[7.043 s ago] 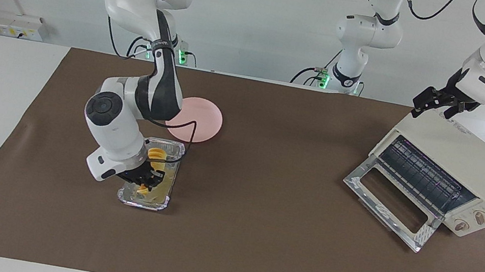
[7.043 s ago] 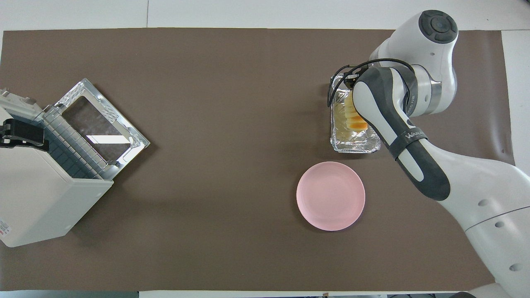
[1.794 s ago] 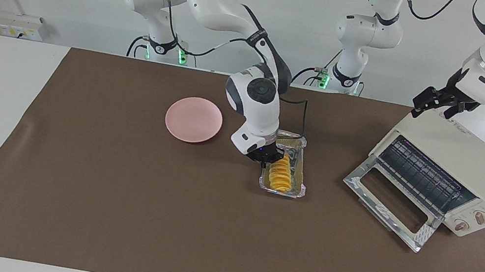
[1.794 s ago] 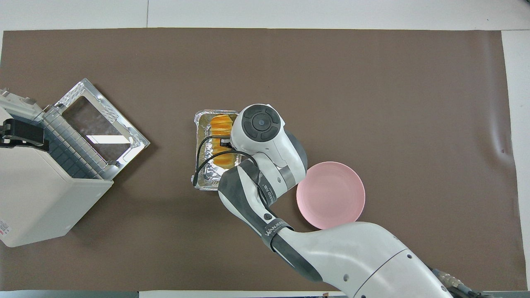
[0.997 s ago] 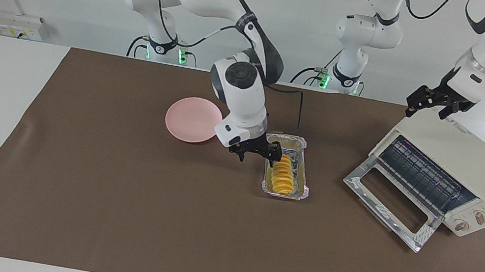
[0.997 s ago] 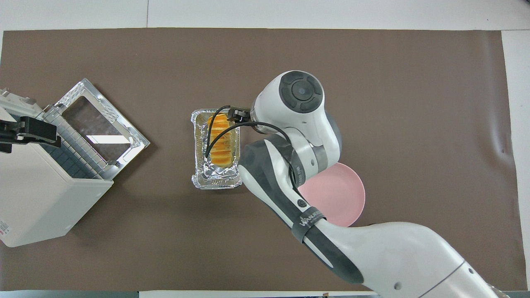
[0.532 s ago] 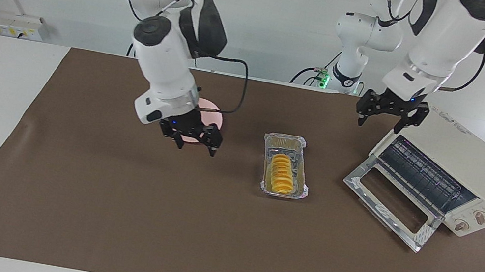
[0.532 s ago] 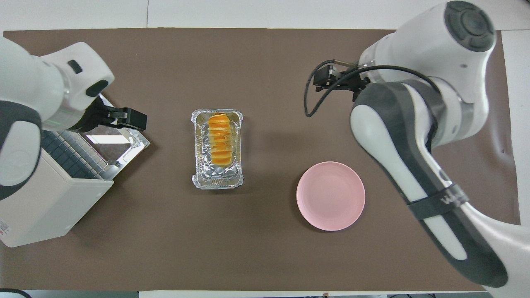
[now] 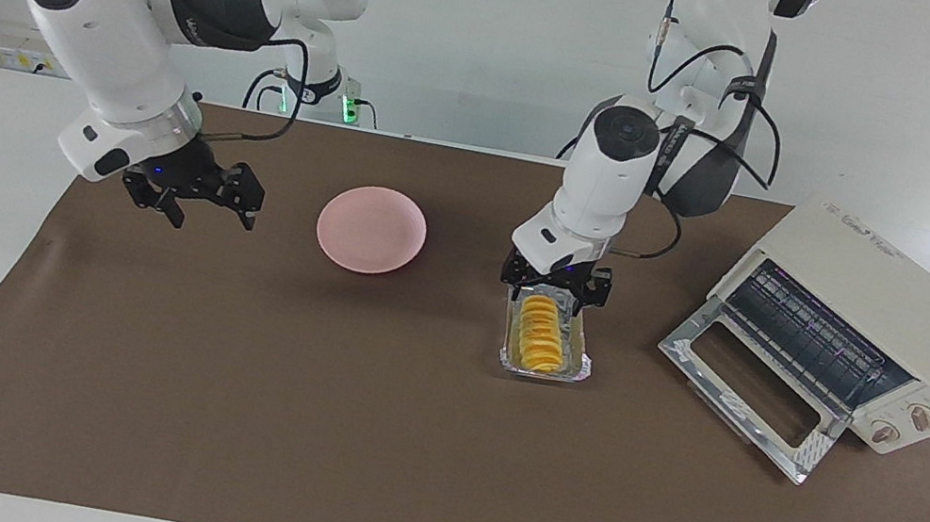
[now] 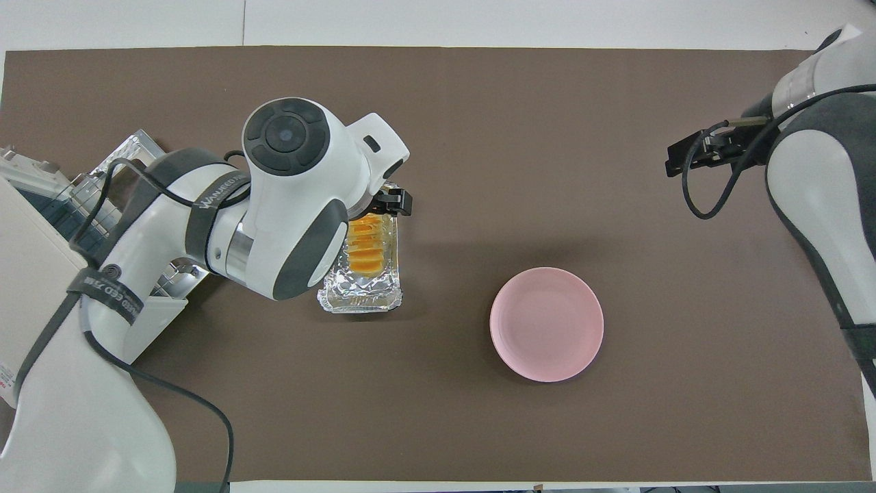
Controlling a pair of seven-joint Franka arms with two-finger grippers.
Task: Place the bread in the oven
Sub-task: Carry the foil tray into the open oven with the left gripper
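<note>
The bread [image 9: 540, 339], a ridged golden loaf, lies in a silver foil tray [image 9: 546, 373] on the brown mat, beside the oven's open door. It also shows in the overhead view [image 10: 366, 250], partly under the left arm. My left gripper [image 9: 554, 288] is open and empty, low over the end of the tray and bread farther from the robots, its fingers spread about the tray's width. The cream oven [image 9: 897, 308] stands at the left arm's end, door [image 9: 749, 388] dropped open and rack showing. My right gripper [image 9: 192, 205] is open and empty above the mat at the right arm's end.
A pink plate [image 9: 372, 228] lies on the mat between the tray and the right gripper, slightly nearer the robots than the tray. In the overhead view the left arm covers part of the oven [image 10: 34, 239] and its door.
The left gripper has swung from above the oven down to over the tray. The right gripper has pulled away from the plate toward the right arm's end of the table. Tray and bread have moved nearer the oven.
</note>
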